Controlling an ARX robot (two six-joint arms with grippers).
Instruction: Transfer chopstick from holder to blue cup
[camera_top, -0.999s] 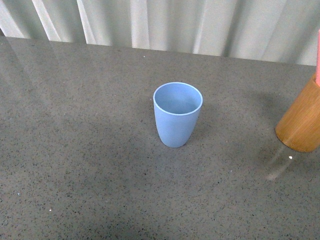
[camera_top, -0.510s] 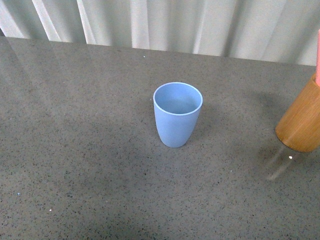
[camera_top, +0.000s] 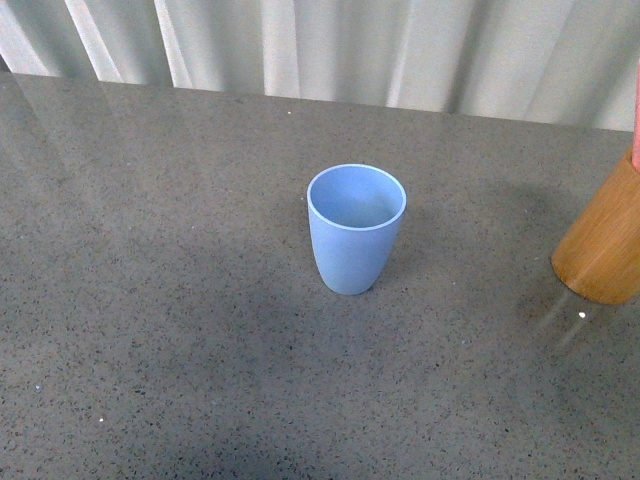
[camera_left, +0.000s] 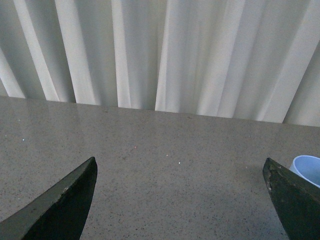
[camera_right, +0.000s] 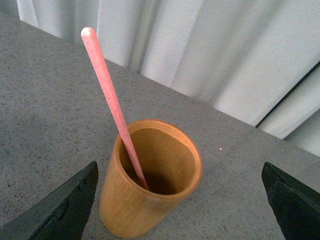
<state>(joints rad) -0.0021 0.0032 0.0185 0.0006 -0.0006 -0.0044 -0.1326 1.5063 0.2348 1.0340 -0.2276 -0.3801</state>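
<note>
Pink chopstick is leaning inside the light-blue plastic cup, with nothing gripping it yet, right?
No. The right wrist view shows the pink chopstick leaning inside the orange-brown bamboo holder, not the light-blue plastic cup; nothing grips it yet.

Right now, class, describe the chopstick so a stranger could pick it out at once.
On the grey speckled table, find the orange-brown wooden holder right of the blue cup. The chopstick leans inside it, the only long, thin, pink thing there.

front cam, holder (camera_top: 603, 248) cropped, chopstick (camera_top: 637, 112) mostly cropped
</note>
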